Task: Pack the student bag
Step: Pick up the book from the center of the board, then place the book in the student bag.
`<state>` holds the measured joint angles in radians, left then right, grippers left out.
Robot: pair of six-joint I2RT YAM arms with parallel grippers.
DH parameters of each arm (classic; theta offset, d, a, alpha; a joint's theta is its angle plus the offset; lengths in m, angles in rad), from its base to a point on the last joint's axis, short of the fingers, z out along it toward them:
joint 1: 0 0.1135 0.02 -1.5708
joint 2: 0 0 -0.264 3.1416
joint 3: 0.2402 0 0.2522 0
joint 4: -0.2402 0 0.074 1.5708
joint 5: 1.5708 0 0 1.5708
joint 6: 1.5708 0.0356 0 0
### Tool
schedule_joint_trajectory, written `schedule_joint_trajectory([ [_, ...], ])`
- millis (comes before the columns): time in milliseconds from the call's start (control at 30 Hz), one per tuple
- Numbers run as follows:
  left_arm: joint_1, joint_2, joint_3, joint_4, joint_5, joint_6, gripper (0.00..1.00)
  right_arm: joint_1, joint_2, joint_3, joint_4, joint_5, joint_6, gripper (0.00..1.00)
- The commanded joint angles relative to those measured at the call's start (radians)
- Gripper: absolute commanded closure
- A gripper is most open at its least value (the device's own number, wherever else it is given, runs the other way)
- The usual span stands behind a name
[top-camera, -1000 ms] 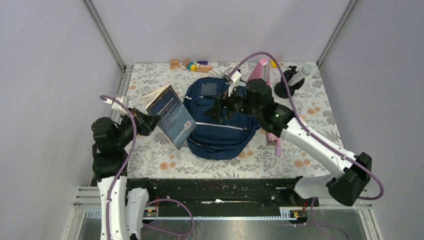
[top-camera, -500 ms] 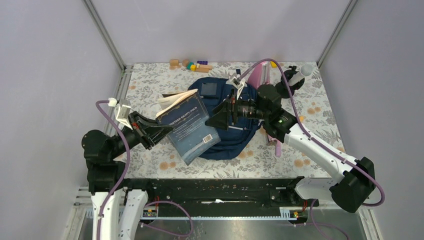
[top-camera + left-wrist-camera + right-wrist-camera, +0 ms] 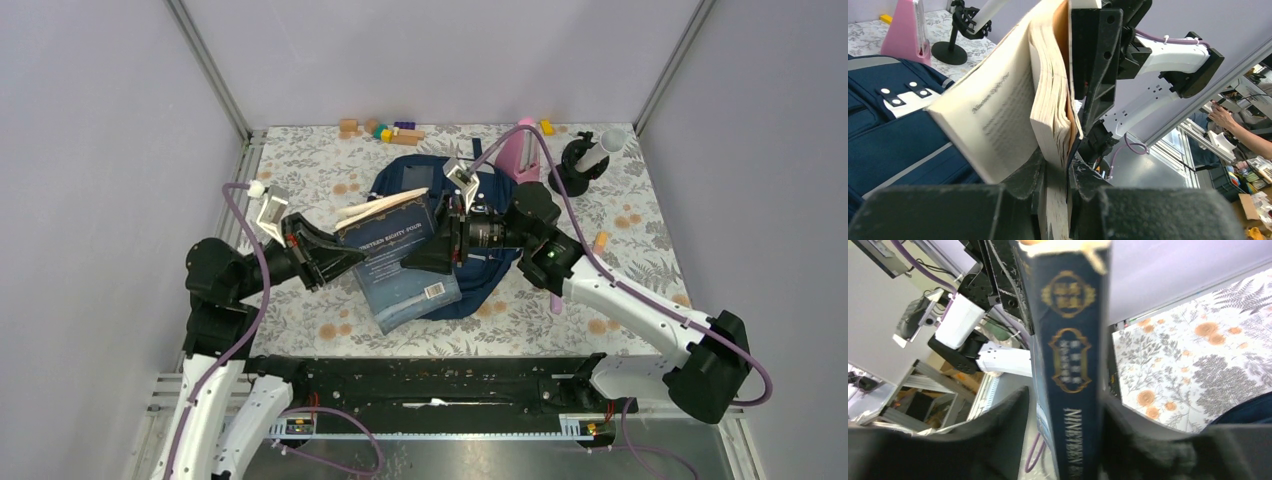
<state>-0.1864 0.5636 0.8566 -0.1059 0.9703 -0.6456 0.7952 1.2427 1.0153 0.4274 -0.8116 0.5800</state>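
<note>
The clearest writing is in the right wrist view. The dark blue spine of the book [image 3: 1070, 380] carries two gold ornaments, with "NINETEEN" in pale capitals below them. The rest of the title runs out of the frame. From the top camera you see the cover of the book [image 3: 405, 270] with a line of title that ends in "EIGHTY FOUR", and a white barcode label [image 3: 435, 290] near its lower corner. The left wrist view shows the fanned pages [image 3: 1048, 100] instead, with a heading and print too blurred to read.

Your left jaws are closed on the book's page edge, with the paper pinched tightly between them. Your right jaws stand apart on either side of the spine. You cannot tell from these views whether they are pressing on it.

The student bag [image 3: 405, 180] lies flat on the floral counter [image 3: 300, 180], mid-counter towards the back. The book is held above its near left part. Only the left wrist view shows the bag's white patch [image 3: 908, 97] with two dark snaps.

Only the top view shows the wooden blocks [image 3: 380, 130] along the back edge. A pink object [image 3: 518, 150] and a black stand [image 3: 578, 165] sit behind the bag on the right.
</note>
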Motion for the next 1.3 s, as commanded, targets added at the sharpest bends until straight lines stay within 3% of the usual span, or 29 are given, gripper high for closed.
schedule_joint_trajectory([
  [0, -0.015, 0.028, 0.018, 0.156, -0.07, 0.033, 1.0, 0.009, -0.062, -0.02, 0.065, -0.002, 0.02, 0.56],
  [67, -0.016, 0.046, 0.023, 0.134, -0.076, 0.059, 1.0, 0.008, -0.092, -0.029, 0.006, 0.044, -0.027, 0.84],
  [100, -0.016, 0.06, 0.028, 0.112, -0.082, 0.084, 1.0, 0.008, -0.111, -0.034, -0.028, 0.073, -0.049, 0.94],
  [133, -0.016, 0.072, 0.038, 0.058, -0.094, 0.115, 0.93, 0.002, -0.13, -0.04, -0.064, 0.111, -0.076, 1.0],
  [167, -0.016, 0.088, 0.05, -0.021, -0.109, 0.164, 0.72, -0.009, -0.154, -0.048, -0.098, 0.147, -0.098, 1.0],
  [233, -0.018, 0.117, 0.06, -0.125, -0.199, 0.256, 0.16, -0.044, -0.2, -0.063, -0.183, 0.232, -0.128, 1.0],
  [267, -0.029, 0.139, 0.054, -0.152, -0.278, 0.281, 0.04, -0.07, -0.223, -0.073, -0.237, 0.273, -0.145, 1.0],
  [300, -0.046, 0.16, 0.049, -0.172, -0.334, 0.308, 0.02, -0.094, -0.24, -0.079, -0.283, 0.299, -0.172, 1.0],
  [433, -0.169, 0.265, 0.042, -0.211, -0.514, 0.399, 0.01, -0.188, -0.302, -0.068, -0.539, 0.457, -0.292, 1.0],
  [633, -0.376, 0.374, 0.067, -0.23, -0.717, 0.572, 0.01, -0.413, -0.404, -0.103, -0.687, 0.499, -0.335, 1.0],
  [1000, -0.734, 0.782, 0.195, -0.271, -0.773, 0.831, 0.06, -0.753, -0.483, -0.239, -0.759, 0.419, -0.324, 1.0],
  [1167, -0.825, 0.918, 0.261, -0.317, -0.858, 0.882, 0.16, -0.771, -0.527, -0.27, -0.775, 0.429, -0.322, 1.0],
  [1267, -0.85, 0.966, 0.29, -0.318, -0.896, 0.876, 0.35, -0.774, -0.54, -0.279, -0.791, 0.434, -0.32, 1.0],
])
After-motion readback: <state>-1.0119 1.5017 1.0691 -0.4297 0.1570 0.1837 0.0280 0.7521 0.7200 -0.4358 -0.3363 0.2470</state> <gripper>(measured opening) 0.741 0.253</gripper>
